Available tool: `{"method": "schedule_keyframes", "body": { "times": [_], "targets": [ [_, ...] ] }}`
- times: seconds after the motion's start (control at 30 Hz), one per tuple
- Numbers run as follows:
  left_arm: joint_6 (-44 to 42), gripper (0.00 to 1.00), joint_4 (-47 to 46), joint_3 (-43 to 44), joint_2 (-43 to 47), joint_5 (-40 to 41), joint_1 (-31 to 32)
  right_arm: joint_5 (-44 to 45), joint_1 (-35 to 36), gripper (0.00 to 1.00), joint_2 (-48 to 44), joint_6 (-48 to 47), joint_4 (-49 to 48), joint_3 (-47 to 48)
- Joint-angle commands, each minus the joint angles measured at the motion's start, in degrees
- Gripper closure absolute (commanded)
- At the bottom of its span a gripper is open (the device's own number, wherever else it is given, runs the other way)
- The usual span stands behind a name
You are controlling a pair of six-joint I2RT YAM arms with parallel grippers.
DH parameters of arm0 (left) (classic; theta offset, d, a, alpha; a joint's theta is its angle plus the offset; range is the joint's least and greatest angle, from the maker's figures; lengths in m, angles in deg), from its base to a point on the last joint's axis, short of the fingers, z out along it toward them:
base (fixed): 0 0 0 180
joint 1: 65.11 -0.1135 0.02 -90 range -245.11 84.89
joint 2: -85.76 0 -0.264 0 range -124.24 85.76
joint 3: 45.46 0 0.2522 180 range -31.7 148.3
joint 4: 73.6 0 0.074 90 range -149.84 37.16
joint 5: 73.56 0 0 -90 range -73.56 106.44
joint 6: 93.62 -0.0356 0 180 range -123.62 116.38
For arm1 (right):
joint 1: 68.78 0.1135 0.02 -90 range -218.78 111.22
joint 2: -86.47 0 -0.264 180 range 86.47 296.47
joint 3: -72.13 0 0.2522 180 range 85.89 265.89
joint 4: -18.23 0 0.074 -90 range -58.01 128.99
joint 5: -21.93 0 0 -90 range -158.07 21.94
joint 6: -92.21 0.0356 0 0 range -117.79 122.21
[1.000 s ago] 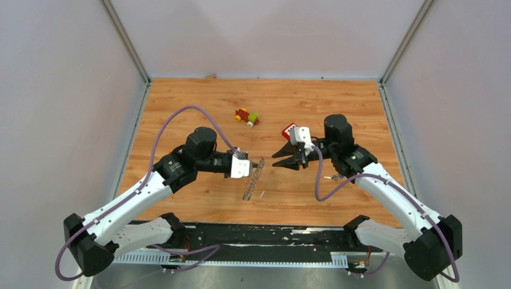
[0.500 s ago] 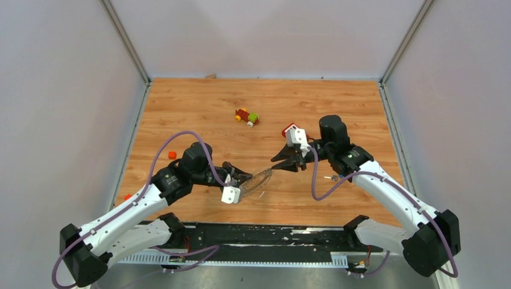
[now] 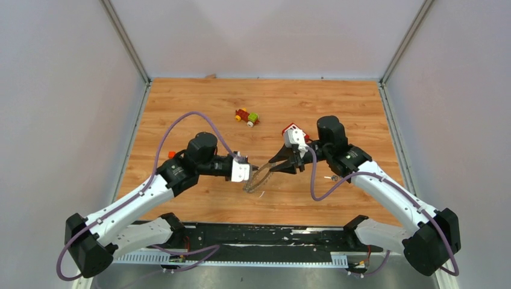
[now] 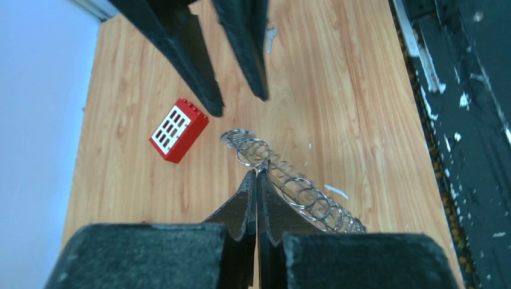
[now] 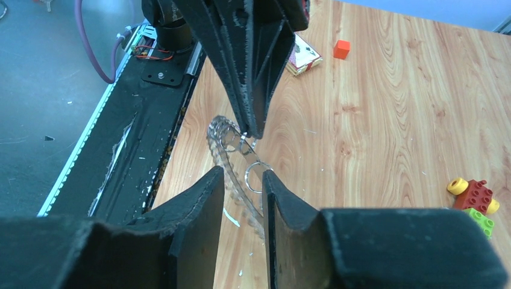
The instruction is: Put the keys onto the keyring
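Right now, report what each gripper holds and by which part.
Left gripper pinches the keyring by its rim, at the fingertips. Right gripper is open, holding nothing.

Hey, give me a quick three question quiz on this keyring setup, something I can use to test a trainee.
1. True or false: the left gripper is shut on the keyring.
2. Multiple choice: the jaws of the right gripper stand A) parted, B) fully shut, C) out of view.
3. Fill in: the block with white squares is coloured ____.
Key: 1 true; 2 A; 3 red.
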Motion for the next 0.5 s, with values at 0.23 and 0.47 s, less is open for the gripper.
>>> {"method": "schedule_keyframes", "body": {
  "times": [0.23,0.47],
  "targets": [
    [25.52,1.0,-6.07,8.16,-4.2,-1.89,0.17,1.28,0.47,0.66,-1.39,1.21,-1.89,0.69],
    [27.77,1.0,-7.53,8.47,-5.56,-2.31,0.17,1.79,0.82,0.68,-1.0,2.15,-2.11,1.77]
  ]
}}
